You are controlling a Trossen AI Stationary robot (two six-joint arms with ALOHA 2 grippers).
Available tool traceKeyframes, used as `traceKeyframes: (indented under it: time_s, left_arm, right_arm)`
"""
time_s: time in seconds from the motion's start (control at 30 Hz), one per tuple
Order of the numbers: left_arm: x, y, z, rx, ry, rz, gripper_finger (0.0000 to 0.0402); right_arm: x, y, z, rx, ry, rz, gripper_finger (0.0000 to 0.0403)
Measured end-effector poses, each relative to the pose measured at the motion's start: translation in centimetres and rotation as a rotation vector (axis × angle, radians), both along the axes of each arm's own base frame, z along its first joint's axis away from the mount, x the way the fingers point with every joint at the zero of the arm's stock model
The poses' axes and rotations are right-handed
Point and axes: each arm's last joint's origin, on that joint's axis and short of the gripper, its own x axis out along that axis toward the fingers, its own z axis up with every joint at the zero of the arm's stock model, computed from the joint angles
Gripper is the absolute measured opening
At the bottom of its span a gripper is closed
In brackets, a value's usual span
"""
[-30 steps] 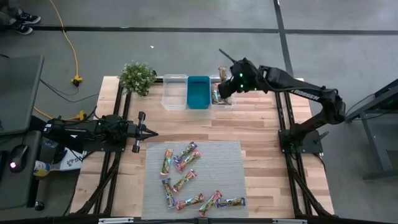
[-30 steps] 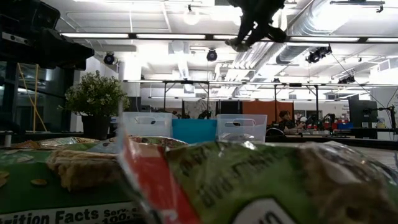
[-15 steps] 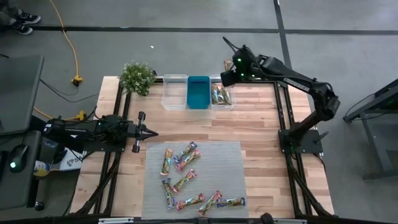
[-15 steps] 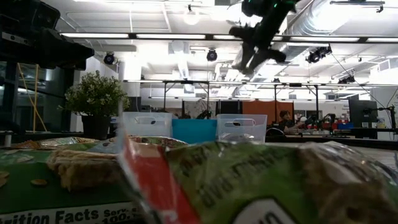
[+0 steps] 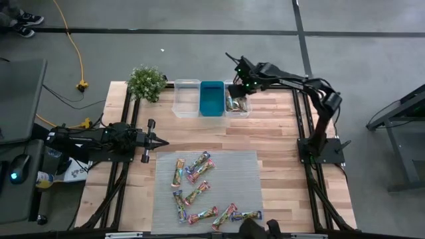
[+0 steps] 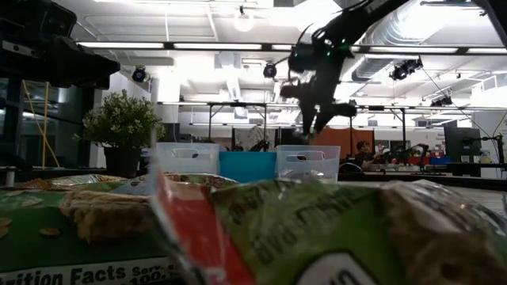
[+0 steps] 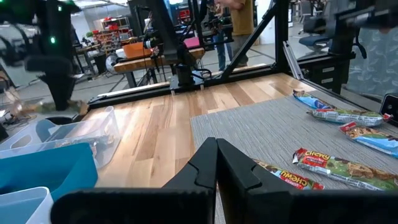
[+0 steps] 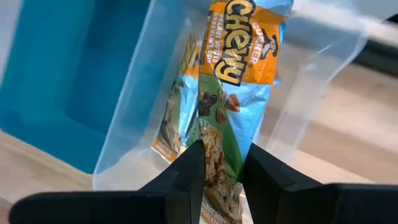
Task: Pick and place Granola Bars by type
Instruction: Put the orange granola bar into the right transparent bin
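Right wrist view: right gripper (image 8: 219, 163) over clear bin (image 8: 311, 93) beside teal bin (image 8: 68, 68), jaws clamped narrow on blue-and-orange granola bar (image 8: 239, 81). High view: other granola bars (image 5: 199, 166) scattered on grey mat (image 5: 246, 179); left gripper (image 5: 161, 142) parked at mat's edge, jaws closed, empty.

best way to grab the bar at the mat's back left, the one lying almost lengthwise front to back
Grip the granola bar across its narrow width at mid-length, coming straight down from above. It lies flat on the grey mat with bare mat along its left side, so the fingers should straddle its long edges; the neighbouring bars crowd its right side. The left gripper waits nearest; the right gripper is over the right-hand clear bin.
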Motion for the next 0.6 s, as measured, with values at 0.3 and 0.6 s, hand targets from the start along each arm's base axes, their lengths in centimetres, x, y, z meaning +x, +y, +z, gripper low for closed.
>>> traceKeyframes:
  time_s: [0.3,0.6]
  left_arm:
    - [0.0,0.0,0.0,0.0,0.0,0.0,0.0001]
    - [0.0,0.0,0.0,0.0,0.0,0.0,0.0001]
  right_arm:
    - [0.8,-0.6,-2.2,0.031,0.025,0.006,0.0083]
    - [0.8,-0.6,-2.2,0.033,0.021,0.012,0.0092]
